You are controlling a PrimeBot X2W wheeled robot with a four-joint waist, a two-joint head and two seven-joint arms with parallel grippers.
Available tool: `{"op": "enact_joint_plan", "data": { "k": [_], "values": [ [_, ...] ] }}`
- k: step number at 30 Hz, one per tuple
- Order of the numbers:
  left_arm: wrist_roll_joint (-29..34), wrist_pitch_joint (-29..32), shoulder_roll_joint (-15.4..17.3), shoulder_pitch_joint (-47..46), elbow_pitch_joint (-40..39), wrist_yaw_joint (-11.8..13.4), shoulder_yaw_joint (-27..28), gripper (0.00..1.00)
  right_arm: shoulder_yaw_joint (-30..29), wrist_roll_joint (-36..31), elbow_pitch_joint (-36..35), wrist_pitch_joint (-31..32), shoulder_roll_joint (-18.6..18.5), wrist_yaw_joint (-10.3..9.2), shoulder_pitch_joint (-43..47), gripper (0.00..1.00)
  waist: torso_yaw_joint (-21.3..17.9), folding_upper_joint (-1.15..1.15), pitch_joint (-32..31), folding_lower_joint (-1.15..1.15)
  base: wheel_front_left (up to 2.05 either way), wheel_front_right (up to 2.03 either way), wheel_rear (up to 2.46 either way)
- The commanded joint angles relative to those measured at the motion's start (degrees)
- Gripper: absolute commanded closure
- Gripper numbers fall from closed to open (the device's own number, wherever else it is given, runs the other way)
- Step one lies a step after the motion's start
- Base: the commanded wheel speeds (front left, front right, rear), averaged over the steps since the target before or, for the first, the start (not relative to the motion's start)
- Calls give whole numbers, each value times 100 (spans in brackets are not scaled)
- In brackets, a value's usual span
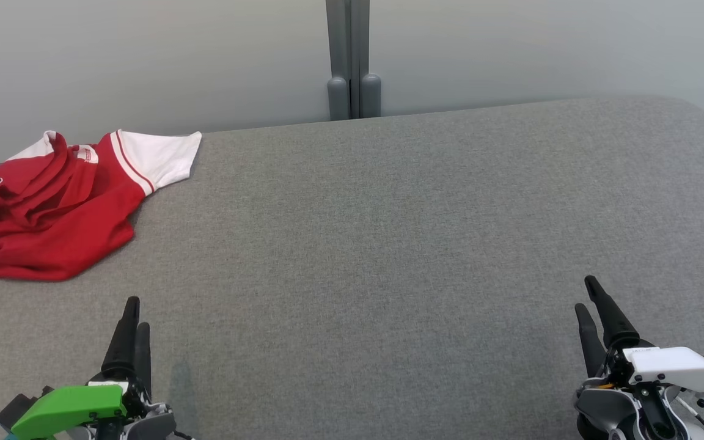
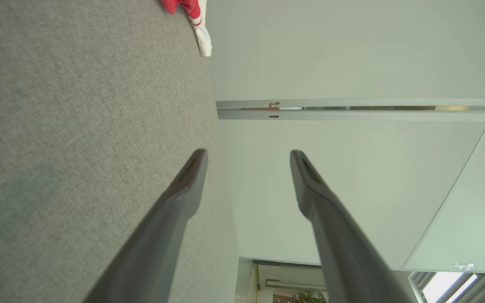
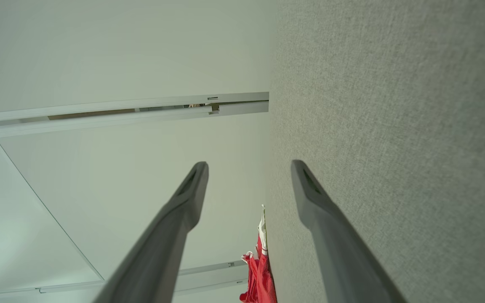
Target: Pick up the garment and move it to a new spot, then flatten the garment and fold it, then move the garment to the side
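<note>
A red garment (image 1: 52, 214) with white sleeves lies crumpled at the far left of the grey surface (image 1: 388, 244); part of it runs off the head view's left edge. Its white sleeve (image 2: 202, 35) shows at the top of the left wrist view, and the garment (image 3: 259, 269) appears low in the right wrist view. My left gripper (image 1: 134, 318) hovers near the front left, open and holding nothing, well short of the garment. My right gripper (image 1: 589, 299) hovers at the front right, open and holding nothing. In the wrist views, the left gripper (image 2: 249, 158) and right gripper (image 3: 249, 168) show spread fingers.
A pale wall (image 1: 144, 55) runs behind the grey surface, with a grey vertical post (image 1: 352, 61) at its middle. The surface's far right corner (image 1: 688, 110) is rounded.
</note>
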Motion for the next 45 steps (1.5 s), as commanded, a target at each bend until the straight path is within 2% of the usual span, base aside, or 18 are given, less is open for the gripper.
{"op": "enact_joint_plan", "data": {
  "k": [1,6,13,28,45],
  "values": [
    [109,-65,22,-69,-159,-8,-46,0,40,-81,-115,-70,-24,1,-83,0,0,0,1,0,0,0,0],
    [450,-205,26,-64,-275,35,-90,0,72,-317,-123,-209,-28,2,-90,0,2,0,4,0,0,0,0],
    [1181,-377,32,-86,-567,246,-250,0,88,-855,-270,-383,-34,2,-121,0,3,0,15,0,0,0,0],
    [2896,-719,44,-69,-931,680,-745,0,377,-2731,-715,-726,-44,2,-54,0,13,0,28,0,0,0,0],
    [4586,-1044,55,153,-956,857,-956,0,637,-4249,-645,-1052,-54,3,-4,0,13,0,17,0,0,0,0]
  ]
}}
